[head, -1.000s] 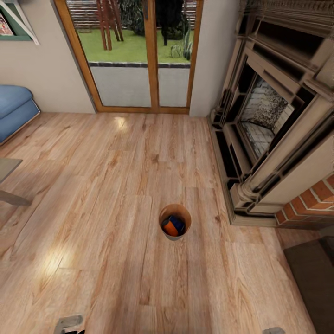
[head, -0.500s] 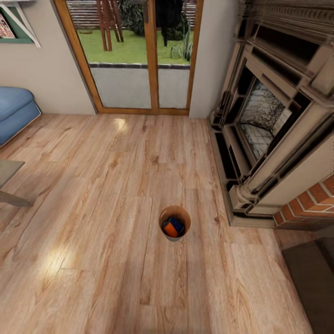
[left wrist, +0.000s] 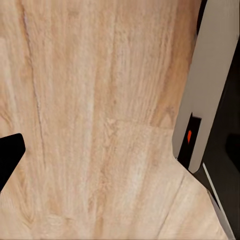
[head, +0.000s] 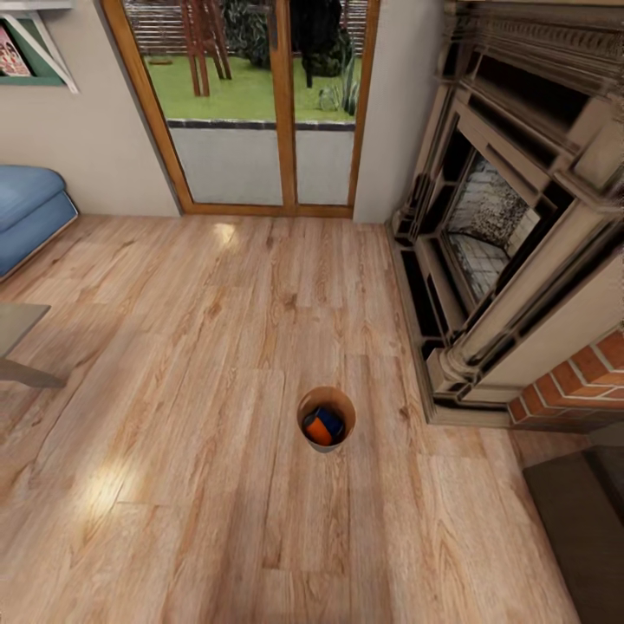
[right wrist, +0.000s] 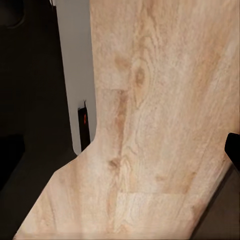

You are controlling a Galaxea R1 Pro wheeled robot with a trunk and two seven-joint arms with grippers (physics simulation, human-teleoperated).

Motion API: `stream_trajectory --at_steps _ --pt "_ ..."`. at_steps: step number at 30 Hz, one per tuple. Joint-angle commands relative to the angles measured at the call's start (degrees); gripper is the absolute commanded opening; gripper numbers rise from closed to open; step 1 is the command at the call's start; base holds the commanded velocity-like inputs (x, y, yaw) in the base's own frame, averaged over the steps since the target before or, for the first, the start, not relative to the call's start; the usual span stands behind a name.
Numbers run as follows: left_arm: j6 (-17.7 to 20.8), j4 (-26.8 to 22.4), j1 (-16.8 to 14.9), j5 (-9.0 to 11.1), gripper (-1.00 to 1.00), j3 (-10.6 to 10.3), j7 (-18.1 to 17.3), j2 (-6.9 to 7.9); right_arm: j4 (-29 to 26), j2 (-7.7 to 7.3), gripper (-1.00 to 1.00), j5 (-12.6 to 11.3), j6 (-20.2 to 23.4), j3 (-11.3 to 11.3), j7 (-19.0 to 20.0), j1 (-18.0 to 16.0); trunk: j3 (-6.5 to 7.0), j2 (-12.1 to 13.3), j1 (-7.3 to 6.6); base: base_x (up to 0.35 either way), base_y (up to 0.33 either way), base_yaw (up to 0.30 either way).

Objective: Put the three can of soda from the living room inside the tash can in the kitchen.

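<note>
Above plank floor (left wrist: 100,125), both wrists downturned.

Even, bright daylight from wood-framed glass doors (head: 260,104); soft glare patches on pale wood-plank floor (head: 104,490); wrist views slightly blurred.

The trash can (head: 326,418) stands on the floor (head: 191,416) with soda cans (head: 322,426) inside. The fireplace (head: 511,243) is to its right, the glass doors (head: 251,104) behind, and the sofa (head: 30,212) far left.

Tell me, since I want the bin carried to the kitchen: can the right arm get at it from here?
Probably not yet. The trash can stands apart on open wood floor, nothing blocking it, but the right wrist view shows bare planks, so the base likely must roll closer.
</note>
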Motion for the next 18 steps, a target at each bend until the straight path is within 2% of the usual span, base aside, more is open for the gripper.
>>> stream_trajectory --at_steps 1,7,18 --pt "-0.3 0.0 0.1 0.0 1.0 0.0 -0.1 0.0 0.0 0.0 1.0 -0.1 -0.1 0.0 0.0 0.1 0.19 0.4 -0.23 0.0 0.0 0.0" --pt "-2.1 0.0 0.3 0.1 1.0 0.0 -0.4 -0.14 0.0 -0.01 1.0 -0.6 -0.3 0.0 0.0 0.8 1.26 2.8 -1.54 0.0 0.0 0.0" --pt "-2.5 0.0 0.2 0.0 1.0 0.1 -0.5 -0.54 0.0 -0.44 1.0 -1.2 -0.3 -0.1 0.0 0.9 3.24 7.2 -3.96 0.0 0.0 0.0"
